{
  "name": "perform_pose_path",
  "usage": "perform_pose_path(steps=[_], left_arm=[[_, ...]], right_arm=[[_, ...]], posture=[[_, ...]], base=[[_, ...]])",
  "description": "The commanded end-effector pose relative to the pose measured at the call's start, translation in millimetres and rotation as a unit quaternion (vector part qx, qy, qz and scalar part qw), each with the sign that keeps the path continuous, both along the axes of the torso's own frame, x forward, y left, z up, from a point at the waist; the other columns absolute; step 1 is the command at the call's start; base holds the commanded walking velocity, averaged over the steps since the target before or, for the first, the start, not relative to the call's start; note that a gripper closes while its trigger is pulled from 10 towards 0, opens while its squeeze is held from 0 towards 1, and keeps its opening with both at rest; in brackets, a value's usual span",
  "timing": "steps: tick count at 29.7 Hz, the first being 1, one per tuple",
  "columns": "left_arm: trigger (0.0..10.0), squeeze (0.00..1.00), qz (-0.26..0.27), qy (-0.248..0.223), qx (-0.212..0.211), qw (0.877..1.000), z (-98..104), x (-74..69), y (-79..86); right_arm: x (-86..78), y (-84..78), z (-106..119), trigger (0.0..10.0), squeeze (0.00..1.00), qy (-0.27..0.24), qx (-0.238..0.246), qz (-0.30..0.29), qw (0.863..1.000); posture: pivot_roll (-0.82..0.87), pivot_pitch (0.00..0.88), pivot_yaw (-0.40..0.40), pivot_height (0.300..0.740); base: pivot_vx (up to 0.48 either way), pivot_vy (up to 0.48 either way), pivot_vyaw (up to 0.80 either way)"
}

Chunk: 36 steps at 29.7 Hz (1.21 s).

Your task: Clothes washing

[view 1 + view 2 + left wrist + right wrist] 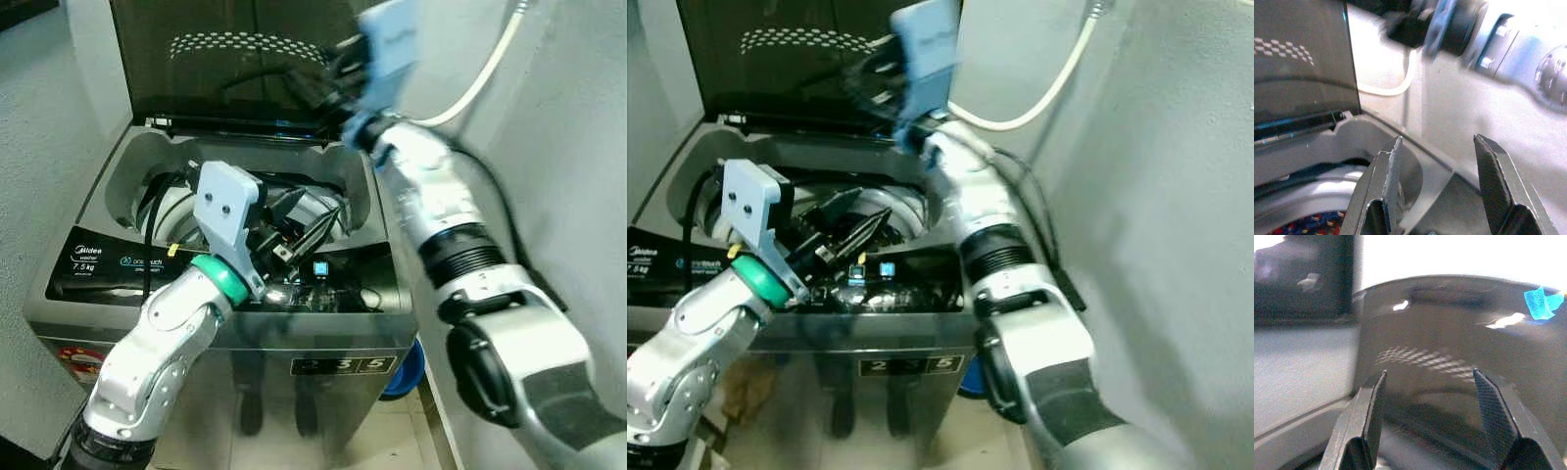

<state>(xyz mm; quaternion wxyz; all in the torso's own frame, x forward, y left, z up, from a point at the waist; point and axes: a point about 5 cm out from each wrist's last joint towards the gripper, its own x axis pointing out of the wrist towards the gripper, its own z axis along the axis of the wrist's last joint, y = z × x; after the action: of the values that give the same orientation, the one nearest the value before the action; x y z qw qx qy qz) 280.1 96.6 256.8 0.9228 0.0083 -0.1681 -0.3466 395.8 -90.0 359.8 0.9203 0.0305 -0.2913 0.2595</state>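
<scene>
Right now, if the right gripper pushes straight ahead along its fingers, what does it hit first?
Most likely the raised dark lid of the washing machine. The right gripper is open and aimed at the lid's face; how far off it is isn't clear.

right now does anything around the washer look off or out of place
Nothing stands out. The washing machine has its dark lid raised upright, with patterned laundry low in the drum. The left hand is open over the tub's rim, the right hand is open, facing the lid. The white hose hangs along the wall.
</scene>
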Motion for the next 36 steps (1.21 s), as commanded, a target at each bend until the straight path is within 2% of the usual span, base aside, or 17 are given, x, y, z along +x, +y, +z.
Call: perform_pose_path(steps=[1,2,4,5,6,7,10,13,14,16,18,21,23,28,36], left_arm=[[10.0,0.0,0.006,0.001,0.016,1.0,-1.7,-1.3,1.8],[10.0,0.0,0.006,0.001,0.016,1.0,-1.7,-1.3,1.8],[10.0,0.0,0.024,-0.007,0.016,1.0,3.2,2.5,7.2],[10.0,0.0,0.024,-0.007,0.016,1.0,3.2,2.5,7.2],[10.0,0.0,0.045,-0.016,0.014,0.999,8.0,5.6,13.4],[10.0,0.0,0.061,-0.021,0.007,0.998,11.6,8.0,18.2],[10.0,0.0,0.076,-0.028,0.0,0.997,15.5,10.5,22.7],[10.0,0.0,0.157,-0.044,-0.031,0.986,29.4,26.2,45.1],[10.0,0.0,0.157,-0.044,-0.031,0.986,29.4,26.2,45.1],[10.0,0.0,0.203,-0.041,-0.053,0.977,33.8,38.5,59.1],[10.0,0.0,0.214,-0.041,-0.057,0.974,34.7,42.2,62.2],[10.0,0.0,0.251,-0.036,-0.067,0.965,35.0,53.9,67.9],[10.0,0.0,0.258,-0.033,-0.073,0.963,34.3,58.4,67.4],[10.0,0.0,0.27,-0.039,-0.08,0.959,34.4,64.5,66.2],[10.0,0.0,0.285,-0.04,-0.082,0.954,30.1,65.7,68.9]], right_arm=[[-1.1,-30.4,-15.6,10.0,0.0,0.008,0.034,-0.029,0.999],[-1.1,-30.4,-15.6,10.0,0.0,0.008,0.034,-0.029,0.999],[-12.7,-57.6,-34.6,10.0,0.0,-0.002,0.035,-0.058,0.998],[-12.7,-57.6,-34.6,10.0,0.0,-0.002,0.035,-0.058,0.998],[-24.2,-76.6,-48.9,10.0,0.0,-0.003,0.039,-0.081,0.996],[-31.4,-84.7,-58.0,10.0,0.0,0.001,0.043,-0.094,0.995],[-38.5,-91.8,-67.3,10.0,0.0,0.007,0.045,-0.106,0.993],[-64.1,-99.7,-101.7,10.0,0.0,0.038,0.056,-0.142,0.988],[-64.1,-99.7,-101.7,10.0,0.0,0.038,0.056,-0.142,0.988],[-73.2,-98.0,-108.6,10.0,0.0,0.039,0.075,-0.173,0.981],[-74.3,-96.4,-107.7,10.0,0.0,0.036,0.08,-0.178,0.98],[-71.0,-85.4,-92.7,10.0,0.0,0.016,0.099,-0.18,0.978],[-68.8,-77.3,-84.7,10.0,0.0,0.01,0.108,-0.172,0.979],[-68.9,-59.8,-83.8,10.0,0.0,0.019,0.102,-0.147,0.984],[-68.7,-52.3,-84.3,10.0,0.0,0.031,0.109,-0.131,0.985]], posture=[[0.07,0.019,-0.008,0.74],[0.07,0.019,-0.008,0.74],[0.07,0.019,-0.001,0.74],[0.07,0.019,-0.001,0.74],[0.06,0.02,0.002,0.74],[0.05,0.023,0.009,0.74],[0.05,0.023,0.009,0.74],[0.03,0.026,0.031,0.74],[0.03,0.026,0.031,0.74],[0.01,0.02,0.051,0.74],[0.0,0.019,0.054,0.74],[-0.03,0.015,0.076,0.74],[-0.04,0.007,0.078,0.74],[-0.03,0.0,0.058,0.74],[-0.01,0.0,0.039,0.74]], base=[[0.0,0.0,0.0],[0.0,0.0,0.0],[0.0,0.0,0.0],[0.0,0.0,0.0],[0.0,0.0,0.0],[0.0,0.0,0.0],[0.0,0.0,0.0],[0.0,0.0,0.0],[0.0,0.0,0.0],[0.0,0.0,0.0],[0.0,0.0,0.0],[0.0,0.0,0.0],[0.0,0.0,0.0],[0.0,0.0,0.0],[-0.035,0.0,0.0]])
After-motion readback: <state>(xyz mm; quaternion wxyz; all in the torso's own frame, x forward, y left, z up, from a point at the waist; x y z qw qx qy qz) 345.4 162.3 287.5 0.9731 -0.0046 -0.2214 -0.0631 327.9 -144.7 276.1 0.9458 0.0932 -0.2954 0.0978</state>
